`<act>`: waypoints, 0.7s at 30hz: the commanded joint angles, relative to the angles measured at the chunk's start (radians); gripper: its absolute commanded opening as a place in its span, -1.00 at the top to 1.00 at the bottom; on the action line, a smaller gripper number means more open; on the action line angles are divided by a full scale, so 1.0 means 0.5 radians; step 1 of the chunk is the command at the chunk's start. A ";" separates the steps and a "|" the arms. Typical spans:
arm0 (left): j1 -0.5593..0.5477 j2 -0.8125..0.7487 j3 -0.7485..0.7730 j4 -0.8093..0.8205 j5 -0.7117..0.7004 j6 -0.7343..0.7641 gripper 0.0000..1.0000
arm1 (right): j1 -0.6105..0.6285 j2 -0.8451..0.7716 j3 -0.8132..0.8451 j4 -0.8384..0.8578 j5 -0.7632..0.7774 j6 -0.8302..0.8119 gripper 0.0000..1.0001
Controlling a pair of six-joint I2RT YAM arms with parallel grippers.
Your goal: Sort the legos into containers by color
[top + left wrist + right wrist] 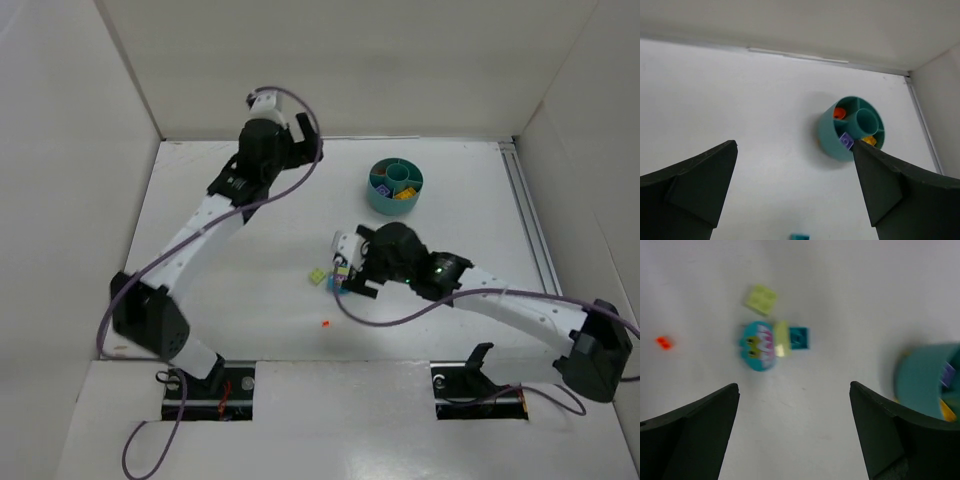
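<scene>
**Claws.** The left claw point(794, 148) is fully spread with nothing between its fingers. It hangs over the far part of the counter point(280, 225), to the left of the tub point(832, 136). The right claw point(793, 387) is likewise spread wide and empty, above a cluster of loose pieces at mid-counter.

**Tub.** It stands upright on the far right of the counter. Separate wedges hold an orange-red piece point(839, 113), a purple brick point(845, 142) and a yellow piece point(869, 140).

**Loose legos.**
- A light green brick point(761, 299) lies alone.
- Just beside it is a round teal piece point(757, 346), touching a pale green strip point(781, 339) and a teal brick point(799, 338).
- An orange-red bit point(663, 342) lies well apart.

**Markings.** The round piece carries a pink, white and yellow print, too blurred to read.
</scene>
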State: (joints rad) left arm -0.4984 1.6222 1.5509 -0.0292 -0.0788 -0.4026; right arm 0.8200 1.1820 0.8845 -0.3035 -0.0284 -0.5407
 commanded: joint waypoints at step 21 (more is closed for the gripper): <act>0.009 -1.916 -1.942 -0.574 -0.499 -0.894 -1.00 | 0.735 0.774 -0.008 0.254 -0.235 -0.176 -0.28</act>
State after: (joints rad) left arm -0.4934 0.6739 0.5827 -0.3210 -0.3149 -0.8196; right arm 1.1851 1.5452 0.8684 -0.2287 -0.1287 -0.6098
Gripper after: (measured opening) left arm 0.997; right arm 0.643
